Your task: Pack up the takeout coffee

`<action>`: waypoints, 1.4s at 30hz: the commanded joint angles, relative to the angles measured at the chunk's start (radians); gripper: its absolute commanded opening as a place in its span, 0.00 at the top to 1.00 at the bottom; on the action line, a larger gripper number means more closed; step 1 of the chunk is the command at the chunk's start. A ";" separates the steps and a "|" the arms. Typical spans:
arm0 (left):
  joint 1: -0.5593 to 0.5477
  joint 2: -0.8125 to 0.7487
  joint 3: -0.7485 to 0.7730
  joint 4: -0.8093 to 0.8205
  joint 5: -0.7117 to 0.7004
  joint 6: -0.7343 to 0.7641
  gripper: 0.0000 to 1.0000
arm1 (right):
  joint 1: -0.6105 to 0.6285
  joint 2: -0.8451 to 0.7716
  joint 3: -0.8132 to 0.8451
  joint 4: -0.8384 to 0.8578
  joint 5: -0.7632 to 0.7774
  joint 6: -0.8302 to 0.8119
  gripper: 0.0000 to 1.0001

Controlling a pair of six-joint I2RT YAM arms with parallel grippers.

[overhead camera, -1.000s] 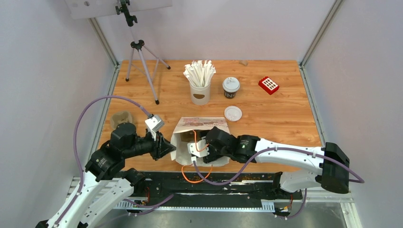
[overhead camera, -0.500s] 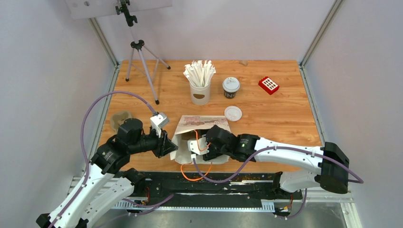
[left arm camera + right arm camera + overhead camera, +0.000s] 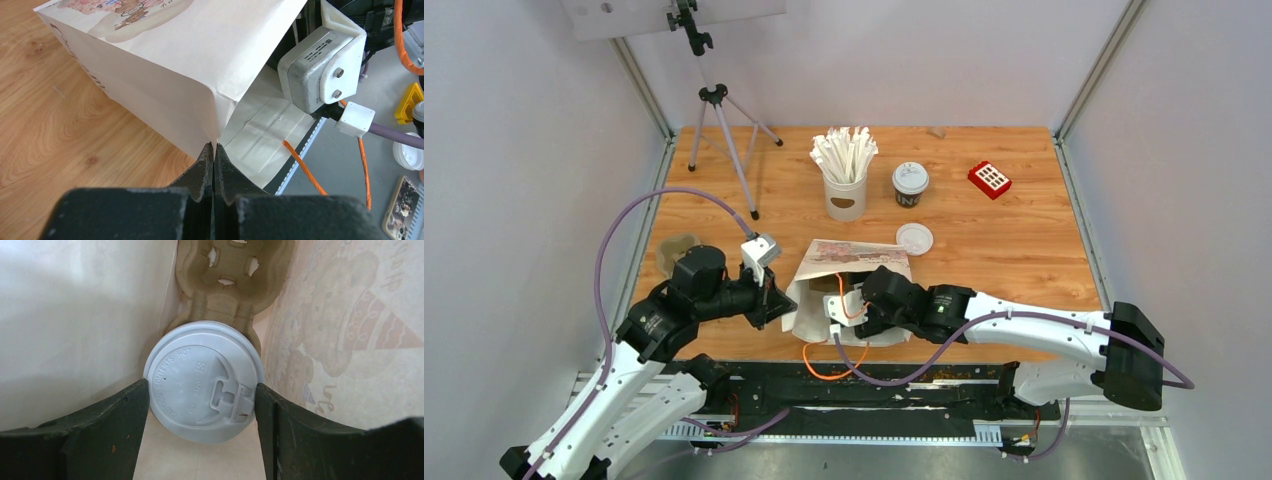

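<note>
White-lidded cup (image 3: 202, 385), gripped by the right hand (image 3: 200, 392), points lid-first out of the bag (image 3: 165, 65) the left hand (image 3: 214, 152) pinches.

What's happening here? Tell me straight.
The left pincer pinches the open edge of the paper bag. The right pincer reaches inside the bag, gripping a lidded coffee cup by its lid, at the pulp carrier lying in there. The second cup stands on the table, not yet packed.

Right tool (image 3: 201, 389) clasps white-lidded coffee cup (image 3: 200, 375); pulp carrier (image 3: 232, 270) behind; inside bag (image 3: 75, 315)
</note>
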 commanded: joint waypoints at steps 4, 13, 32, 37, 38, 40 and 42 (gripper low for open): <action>0.003 0.019 0.069 -0.014 -0.029 0.002 1.00 | 0.004 -0.018 0.041 -0.014 0.034 -0.006 0.34; 0.002 0.031 0.084 -0.026 -0.046 0.001 0.99 | 0.007 -0.060 0.008 -0.046 0.028 -0.055 0.33; 0.003 0.027 0.045 0.027 0.050 -0.027 0.97 | -0.044 -0.012 -0.035 0.046 -0.041 -0.022 0.32; 0.003 0.020 0.036 0.018 0.058 -0.019 0.97 | -0.071 -0.006 -0.029 0.063 -0.073 -0.016 0.32; 0.003 0.020 0.034 0.015 0.057 -0.018 0.97 | -0.079 -0.006 -0.028 0.066 -0.080 -0.012 0.32; 0.002 0.017 0.030 0.013 0.054 -0.017 0.96 | -0.087 -0.004 -0.029 0.067 -0.098 -0.014 0.32; 0.004 0.016 0.026 0.010 0.052 -0.017 0.96 | -0.090 0.002 -0.027 0.068 -0.109 -0.014 0.32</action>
